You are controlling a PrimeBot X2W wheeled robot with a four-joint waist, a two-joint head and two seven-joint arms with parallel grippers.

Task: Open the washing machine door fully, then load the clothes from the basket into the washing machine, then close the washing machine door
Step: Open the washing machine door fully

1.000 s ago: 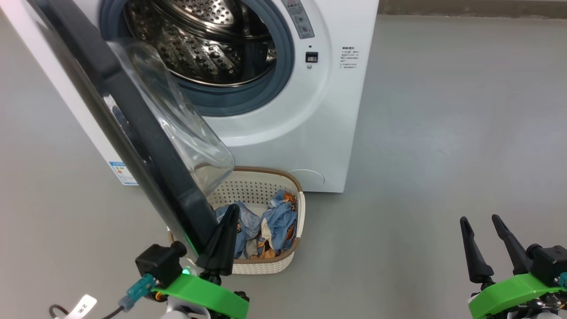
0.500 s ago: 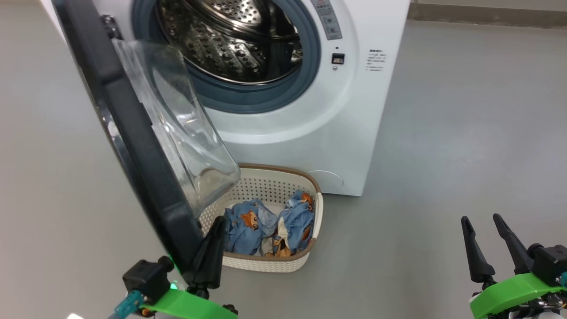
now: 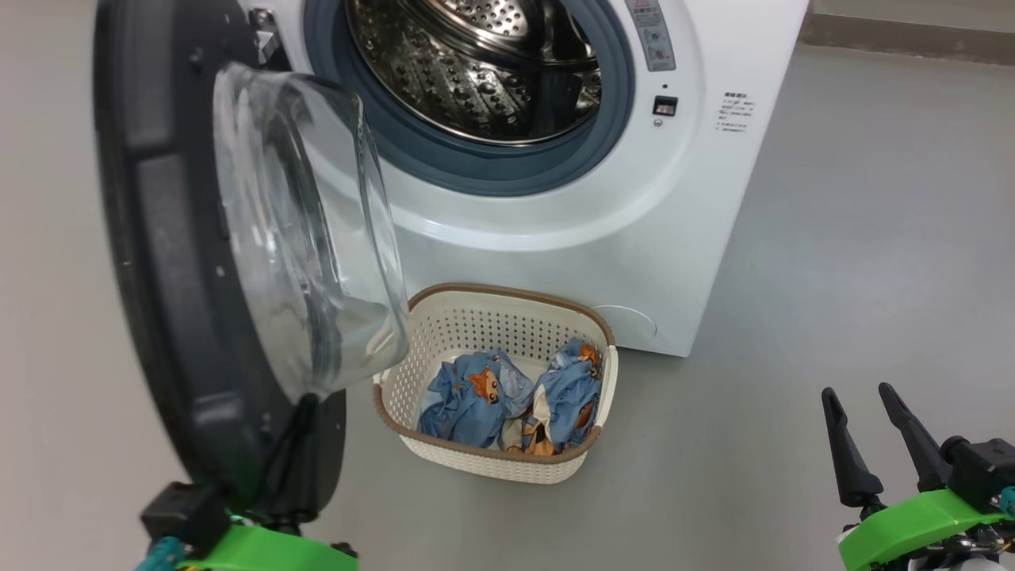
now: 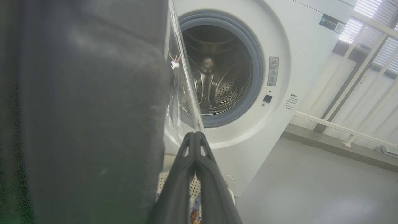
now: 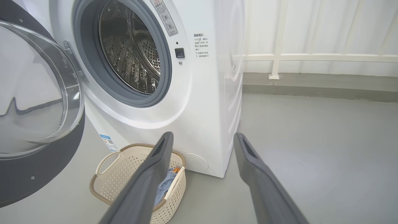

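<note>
Head view: the washing machine (image 3: 555, 238) stands at the far side of the grey floor (image 3: 793, 317), its steel drum (image 3: 484, 71) bare inside the grey-blue gasket (image 3: 476, 170). The washing machine door (image 3: 182, 262) hangs swung out to the left on its left hinge, with its glass bowl window (image 3: 309, 238) bulging rightward. The left gripper (image 3: 297, 444) sits at the door's near lower edge, just under the glass. In the left wrist view its fingers (image 4: 186, 168) are pressed together on nothing, with the tips beside the glass rim; whether they touch it I cannot tell. The basket (image 3: 492, 317) rests on the floor just in front of the machine, right of the door. The clothes (image 3: 476, 396) lie in it as two bundles, side by side. The right gripper (image 3: 857, 388) hovers at the near right, well apart from the basket, fingers spread and empty.
</note>
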